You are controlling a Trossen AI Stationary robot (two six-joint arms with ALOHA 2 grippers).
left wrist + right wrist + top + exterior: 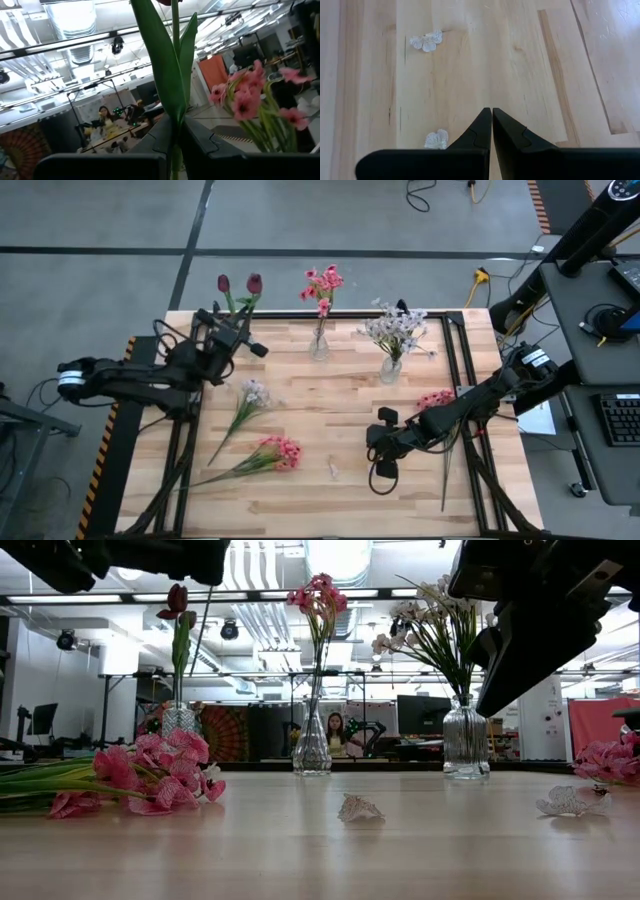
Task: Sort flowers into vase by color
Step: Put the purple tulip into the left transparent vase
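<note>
My left gripper, at upper left in the high view, is clamped on a dark red tulip's green stem above its clear glass vase. My right gripper hangs closed, empty, over pale wood table at lower right. Pink blooms lie lower left.

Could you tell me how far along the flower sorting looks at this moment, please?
Done: pink blooms stand in the middle vase, white sprays in the right vase. In hand: the left gripper is shut on a red tulip's stem at the table's far left. Left: a white spray and pink flowers lie loose; the right gripper is shut, empty.
</note>
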